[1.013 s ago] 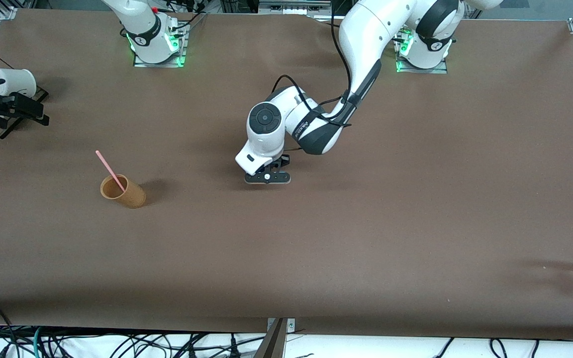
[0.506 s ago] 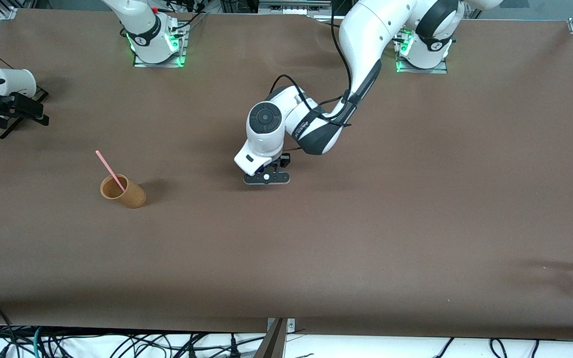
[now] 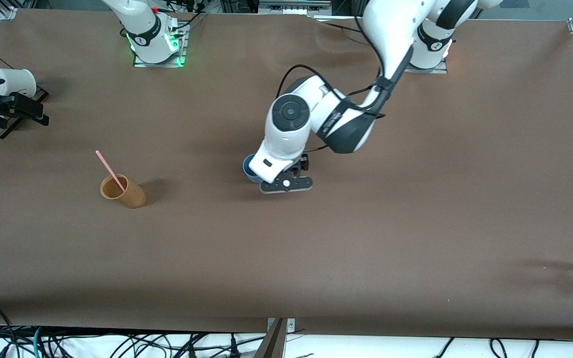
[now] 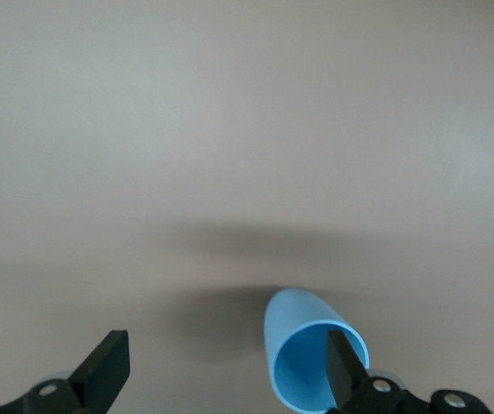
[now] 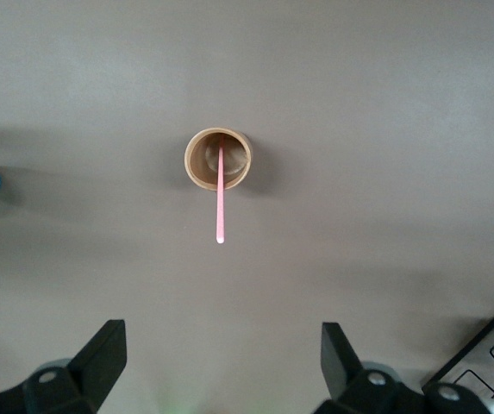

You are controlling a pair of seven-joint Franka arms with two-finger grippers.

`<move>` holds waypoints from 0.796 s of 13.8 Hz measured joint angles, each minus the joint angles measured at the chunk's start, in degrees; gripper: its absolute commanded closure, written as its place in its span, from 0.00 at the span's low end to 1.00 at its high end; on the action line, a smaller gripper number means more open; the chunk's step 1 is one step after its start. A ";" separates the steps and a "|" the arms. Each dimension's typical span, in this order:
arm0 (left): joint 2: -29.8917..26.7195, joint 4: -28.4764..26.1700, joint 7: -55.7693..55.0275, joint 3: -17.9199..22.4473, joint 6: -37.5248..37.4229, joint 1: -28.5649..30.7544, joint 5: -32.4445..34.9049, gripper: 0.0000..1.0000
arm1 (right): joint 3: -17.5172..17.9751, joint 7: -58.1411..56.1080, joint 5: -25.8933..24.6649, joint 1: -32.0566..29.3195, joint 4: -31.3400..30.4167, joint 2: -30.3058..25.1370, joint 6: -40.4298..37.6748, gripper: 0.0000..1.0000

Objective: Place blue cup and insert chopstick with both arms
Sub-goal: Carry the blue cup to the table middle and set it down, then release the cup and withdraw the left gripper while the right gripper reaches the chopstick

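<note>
While unlabelled, blue cup (image 4: 303, 358) upright, chopstick (image 5: 221, 195) plain

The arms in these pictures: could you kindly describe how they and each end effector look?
Both arms are glossy white with dark grey joint sections; the left arm carries a round dark cap and looping black cables. Green lights glow at the right arm base. The left end effector and the right end effector each have two black, wedge-shaped fingers on a black body with silver screws.
</note>
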 measured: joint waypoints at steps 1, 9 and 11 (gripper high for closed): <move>-1.74 0.04 0.30 0.03 -0.92 1.36 -0.22 0.00 | 0.00 0.00 0.00 0.00 0.00 0.00 0.00 0.00; -11.87 -1.64 13.31 0.26 -9.41 14.13 -1.38 0.00 | 0.17 0.02 0.01 0.06 -2.75 9.76 5.49 0.00; -14.47 -4.10 18.33 0.15 -10.49 18.48 -1.41 0.00 | 0.48 0.02 0.03 0.77 -2.92 14.51 10.15 0.04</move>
